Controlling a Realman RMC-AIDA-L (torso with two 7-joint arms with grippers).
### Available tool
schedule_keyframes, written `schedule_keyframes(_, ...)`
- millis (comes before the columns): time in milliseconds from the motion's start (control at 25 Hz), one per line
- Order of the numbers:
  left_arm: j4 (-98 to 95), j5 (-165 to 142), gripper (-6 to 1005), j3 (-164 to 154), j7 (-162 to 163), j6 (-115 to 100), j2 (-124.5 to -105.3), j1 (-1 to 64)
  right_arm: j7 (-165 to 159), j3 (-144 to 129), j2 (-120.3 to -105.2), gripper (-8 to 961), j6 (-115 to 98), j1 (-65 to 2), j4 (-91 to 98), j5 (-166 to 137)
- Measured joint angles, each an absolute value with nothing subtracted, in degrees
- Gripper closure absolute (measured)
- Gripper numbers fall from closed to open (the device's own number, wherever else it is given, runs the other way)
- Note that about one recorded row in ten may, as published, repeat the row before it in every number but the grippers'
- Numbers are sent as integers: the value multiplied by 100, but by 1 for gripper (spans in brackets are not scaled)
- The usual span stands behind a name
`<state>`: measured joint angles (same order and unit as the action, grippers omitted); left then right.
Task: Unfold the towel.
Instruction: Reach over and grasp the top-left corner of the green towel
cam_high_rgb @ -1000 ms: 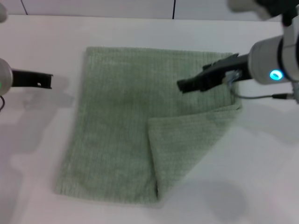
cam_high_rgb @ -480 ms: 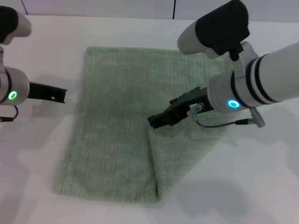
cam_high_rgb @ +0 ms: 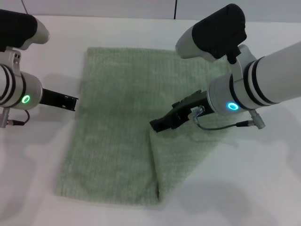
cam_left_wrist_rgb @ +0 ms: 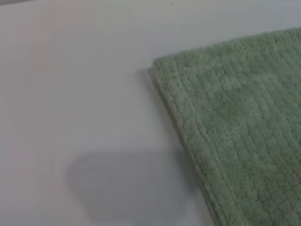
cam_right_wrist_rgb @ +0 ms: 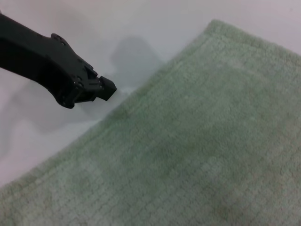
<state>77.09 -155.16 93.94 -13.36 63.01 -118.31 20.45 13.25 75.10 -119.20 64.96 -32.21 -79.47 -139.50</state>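
The pale green towel (cam_high_rgb: 113, 122) lies flat on the white table. Its near right part is folded over into a flap (cam_high_rgb: 188, 150) whose corner points to the towel's middle. My right gripper (cam_high_rgb: 157, 125) hangs at that flap corner, close over the cloth. My left gripper (cam_high_rgb: 73, 102) is just left of the towel's left edge, apart from it. The left wrist view shows a hemmed towel corner (cam_left_wrist_rgb: 244, 132). The right wrist view shows the towel (cam_right_wrist_rgb: 197, 155) and the left gripper (cam_right_wrist_rgb: 106, 89) beside its edge.
The white table (cam_high_rgb: 263, 179) surrounds the towel on all sides. A wall or panel edge runs along the far side. A cable loops under my right wrist (cam_high_rgb: 221, 126).
My right gripper has moved from the towel's far right down and left to the flap's corner. My left gripper has moved right, up to the towel's left edge.
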Motion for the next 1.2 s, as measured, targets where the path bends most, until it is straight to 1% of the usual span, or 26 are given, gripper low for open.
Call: schedule_keyframes(1200,7519,-15398,972,9111,-1348,6381,-11844,2205,1493,7157,-11936,220,6044,-3418,-7340,-13860)
